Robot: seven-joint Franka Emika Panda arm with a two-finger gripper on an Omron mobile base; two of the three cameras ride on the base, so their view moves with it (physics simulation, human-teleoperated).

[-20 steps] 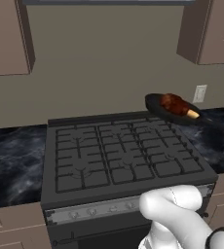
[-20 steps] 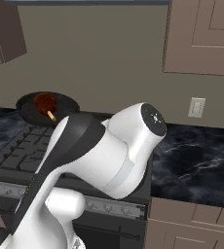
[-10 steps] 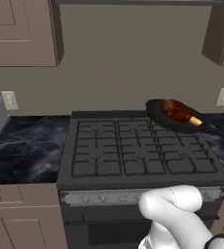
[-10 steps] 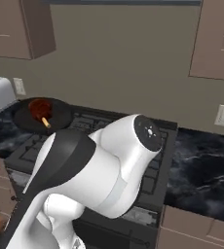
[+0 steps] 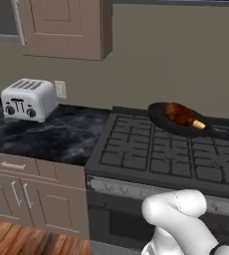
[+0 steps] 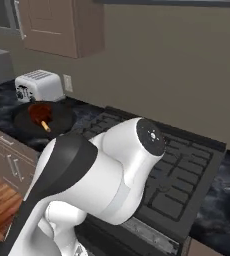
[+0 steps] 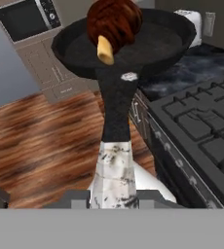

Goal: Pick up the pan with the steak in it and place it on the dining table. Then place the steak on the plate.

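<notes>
The black pan hangs in the air with the reddish-brown steak lying in it, tan bone end toward me. Its long handle runs down to my gripper, which is shut on the silver tip. In the left base view the pan floats above the back of the stove with the steak inside. In the right base view the pan and steak hover left of my arm, near the counter. The dining table and the plate are out of view.
A black stove sits under the pan, with a black marble wall counter to its left carrying a silver toaster. Brown cabinets hang above. Wood floor lies below the pan in the hand view.
The whole scene has slid right as the base turns left; the toaster and left counter have come into view. The pan stays in my grip with the steak in it.
</notes>
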